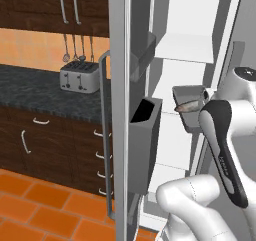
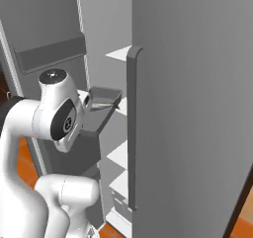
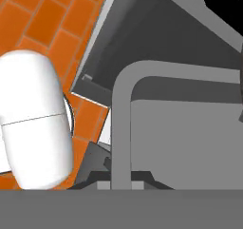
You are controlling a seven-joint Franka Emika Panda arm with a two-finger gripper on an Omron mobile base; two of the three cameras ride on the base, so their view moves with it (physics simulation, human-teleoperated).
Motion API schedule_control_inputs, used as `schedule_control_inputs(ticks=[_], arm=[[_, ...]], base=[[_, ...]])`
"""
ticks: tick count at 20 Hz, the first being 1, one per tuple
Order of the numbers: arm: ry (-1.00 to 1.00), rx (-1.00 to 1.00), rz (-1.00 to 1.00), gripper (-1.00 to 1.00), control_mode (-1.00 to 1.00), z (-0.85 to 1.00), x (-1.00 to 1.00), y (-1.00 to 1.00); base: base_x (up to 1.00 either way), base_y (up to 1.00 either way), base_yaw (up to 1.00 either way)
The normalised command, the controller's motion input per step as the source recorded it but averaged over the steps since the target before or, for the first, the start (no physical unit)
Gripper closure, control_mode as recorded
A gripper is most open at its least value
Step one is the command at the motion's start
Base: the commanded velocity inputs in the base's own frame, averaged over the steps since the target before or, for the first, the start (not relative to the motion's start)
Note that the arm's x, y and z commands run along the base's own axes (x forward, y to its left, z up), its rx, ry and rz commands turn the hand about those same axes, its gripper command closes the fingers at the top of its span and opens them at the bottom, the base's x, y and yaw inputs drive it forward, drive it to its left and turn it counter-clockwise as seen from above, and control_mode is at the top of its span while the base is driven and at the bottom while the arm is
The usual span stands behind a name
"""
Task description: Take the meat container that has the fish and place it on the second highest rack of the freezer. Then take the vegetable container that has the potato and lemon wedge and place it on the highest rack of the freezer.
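A grey meat container [image 1: 191, 96] with the slim silvery-brown fish [image 1: 188, 105] in it hangs tilted in front of the open freezer [image 1: 186, 30]. My gripper [image 1: 207, 96] is shut on the container's near rim, mostly hidden behind my white wrist. From the right the same container [image 2: 103, 106] is seen just outside the white shelves. Up close, its grey rim [image 3: 122, 128] runs between my fingertips [image 3: 105, 165]. A white shelf [image 1: 183, 49], second from the top of the view, lies above the container. The vegetable container, potato and lemon wedge are out of view.
The open freezer door [image 1: 120, 110] stands left of the arm with grey door bins [image 1: 145, 150] and a bar handle [image 1: 104, 135]. A closed grey door [image 2: 197, 108] with a vertical handle [image 2: 132, 128] is on the right. A toaster [image 1: 79, 76] sits on the dark counter.
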Motion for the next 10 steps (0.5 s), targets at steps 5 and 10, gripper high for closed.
schedule_control_inputs(ticks=[5,10], arm=[[0.0,0.03,-0.09,1.0,-1.0,-0.06,0.67,0.0],[0.0,0.02,0.0,1.0,-1.0,-0.12,0.66,-0.06]], base=[[0.0,0.0,0.0],[0.0,0.0,0.0]])
